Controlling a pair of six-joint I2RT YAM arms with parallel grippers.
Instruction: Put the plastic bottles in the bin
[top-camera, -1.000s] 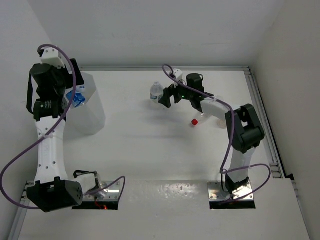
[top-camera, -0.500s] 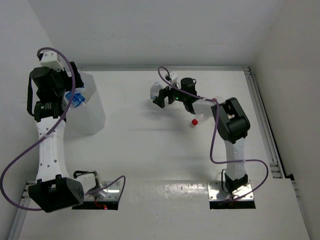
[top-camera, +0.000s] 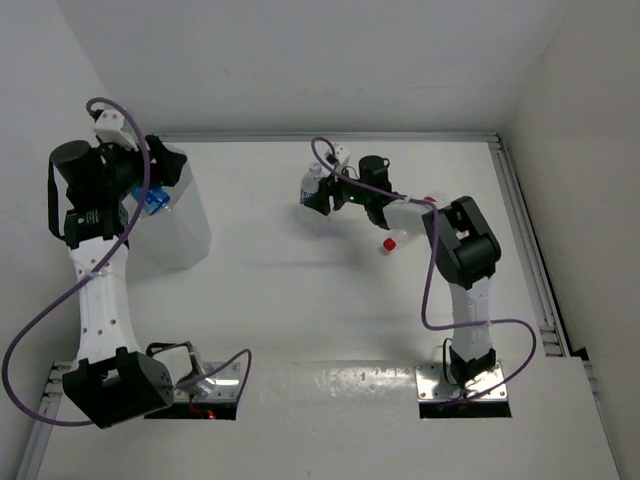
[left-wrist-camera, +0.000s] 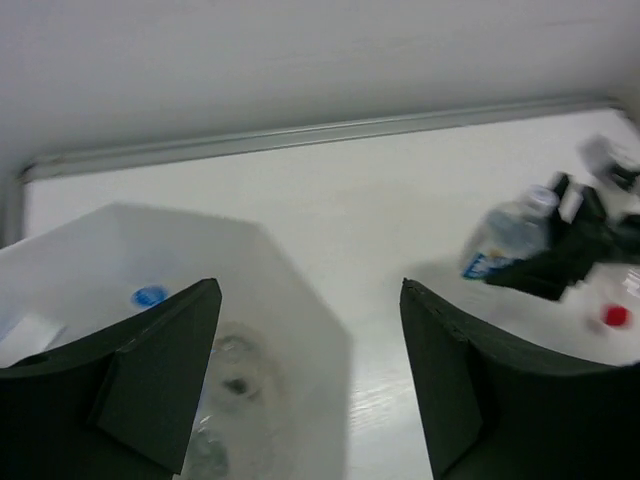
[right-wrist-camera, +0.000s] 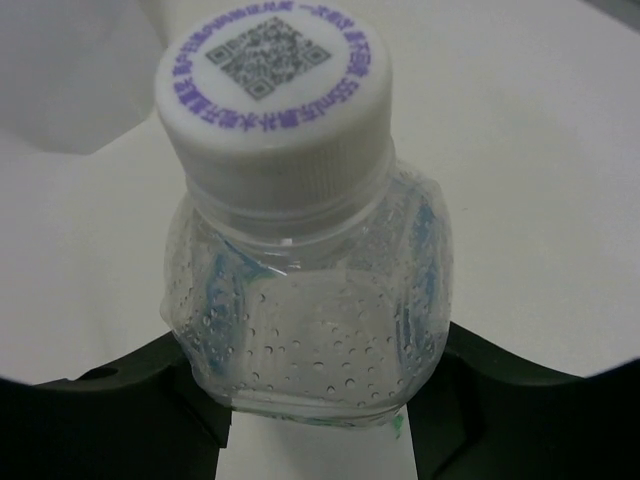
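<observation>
At least 1 blue-labelled bottle (top-camera: 152, 200) is seen in the bin (top-camera: 188, 240), below the spread, empty left fingers (left-wrist-camera: 160, 370). Another bottle (right-wrist-camera: 305, 290) is pinched upright on the desk (top-camera: 300, 300) by the right fingers (right-wrist-camera: 130, 410). A red-capped bottle (top-camera: 389, 243) is left lying nearby.

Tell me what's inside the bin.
In the bin lie a bottle with a blue label and, lower down, what looks like another bottle. The left gripper hides part of the inside, so the count is unclear.

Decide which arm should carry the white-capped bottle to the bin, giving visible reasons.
Right. Its jaws press both sides of the white-capped bottle. The left arm's jaws hang open and empty over the bin, well away from that bottle.
</observation>
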